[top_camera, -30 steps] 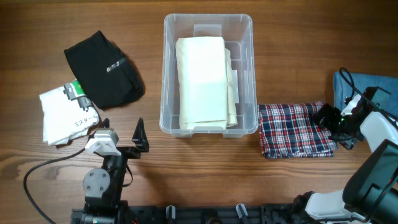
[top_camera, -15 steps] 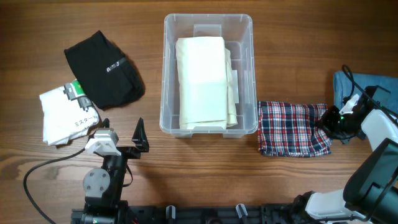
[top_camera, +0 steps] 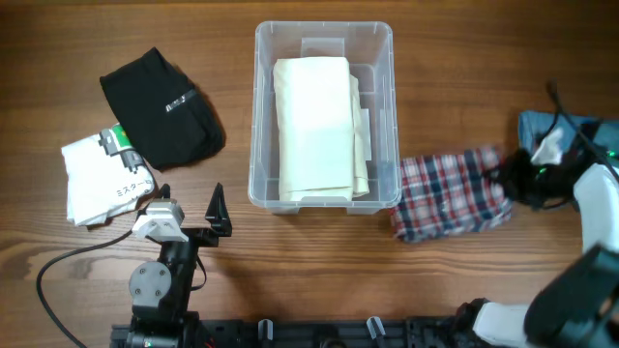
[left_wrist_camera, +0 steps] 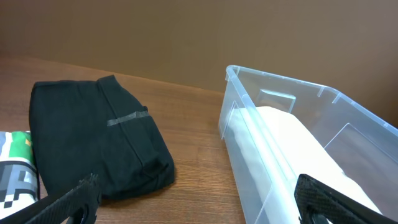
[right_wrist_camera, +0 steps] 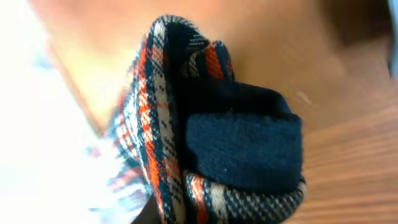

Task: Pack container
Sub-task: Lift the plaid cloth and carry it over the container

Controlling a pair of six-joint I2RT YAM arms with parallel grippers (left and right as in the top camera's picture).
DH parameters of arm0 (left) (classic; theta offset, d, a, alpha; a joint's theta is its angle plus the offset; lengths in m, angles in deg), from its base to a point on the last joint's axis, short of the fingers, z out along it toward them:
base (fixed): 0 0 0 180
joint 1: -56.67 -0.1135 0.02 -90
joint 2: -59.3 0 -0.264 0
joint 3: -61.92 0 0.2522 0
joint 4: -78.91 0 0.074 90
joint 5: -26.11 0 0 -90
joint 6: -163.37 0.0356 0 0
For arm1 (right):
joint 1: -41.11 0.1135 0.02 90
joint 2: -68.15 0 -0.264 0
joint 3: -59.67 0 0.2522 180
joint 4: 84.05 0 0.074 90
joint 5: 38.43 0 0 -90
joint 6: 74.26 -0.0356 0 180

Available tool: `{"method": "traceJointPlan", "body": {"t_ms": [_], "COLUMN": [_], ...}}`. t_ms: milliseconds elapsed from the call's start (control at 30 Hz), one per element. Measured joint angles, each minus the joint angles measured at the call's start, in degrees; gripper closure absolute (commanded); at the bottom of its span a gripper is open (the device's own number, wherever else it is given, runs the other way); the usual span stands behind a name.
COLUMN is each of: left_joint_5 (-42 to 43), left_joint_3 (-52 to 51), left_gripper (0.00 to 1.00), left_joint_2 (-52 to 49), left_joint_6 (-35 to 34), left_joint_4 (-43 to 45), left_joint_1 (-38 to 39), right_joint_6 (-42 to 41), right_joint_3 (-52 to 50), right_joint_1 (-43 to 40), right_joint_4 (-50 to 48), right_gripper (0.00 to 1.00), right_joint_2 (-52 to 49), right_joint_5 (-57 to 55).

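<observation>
The container [top_camera: 324, 26] was clear rigid plastic with rounded corners, centred on the wood-grain counter [top_camera: 464, 77], with a folded cream cloth [top_camera: 314, 121] inside. The right tool [top_camera: 522, 174] was clamped on a soft plaid cloth [top_camera: 450, 191] just right of the container. The left tool [top_camera: 191, 205] was spread open, front-left and well apart.

Wooden table [top_camera: 464, 87], brown grain, evenly lit; plain brown wall [left_wrist_camera: 186, 31] behind.

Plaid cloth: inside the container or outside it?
Outside: the plaid cloth is beside the container, on its right, gripped by the right gripper.
</observation>
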Motion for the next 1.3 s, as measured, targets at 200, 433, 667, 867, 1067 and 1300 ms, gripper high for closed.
{"method": "traceJointPlan", "body": {"t_ms": [200, 433, 667, 867, 1067, 1300], "left_joint_5": [0.0, 0.0, 0.0, 0.0, 0.0, 0.0], "left_joint_3": [0.0, 0.0, 0.0, 0.0, 0.0, 0.0], "left_gripper": [0.0, 0.0, 0.0, 0.0, 0.0, 0.0], "left_joint_2": [0.0, 0.0, 0.0, 0.0, 0.0, 0.0], "left_joint_6": [0.0, 0.0, 0.0, 0.0, 0.02, 0.0], "left_joint_4": [0.0, 0.0, 0.0, 0.0, 0.02, 0.0], "left_joint_1": [0.0, 0.0, 0.0, 0.0, 0.0, 0.0], "right_joint_6": [-1.11, -8.41, -25.03, -35.87, -39.36, -43.76], "right_joint_3": [7.17, 8.81, 8.85, 8.92, 8.92, 8.92], "right_joint_1": [0.13, 3.39, 13.94, 26.67, 37.79, 41.79], "right_joint_4": [-0.63, -9.9, -33.59, -45.53, -53.57, -67.41], "right_gripper": [0.96, 0.96, 0.96, 0.96, 0.96, 0.96], "right_joint_2": [13.73, 22.67, 24.02, 22.32, 14.19, 0.61], "right_joint_5": [5.33, 13.05, 20.46, 17.16, 6.82, 1.88]}}
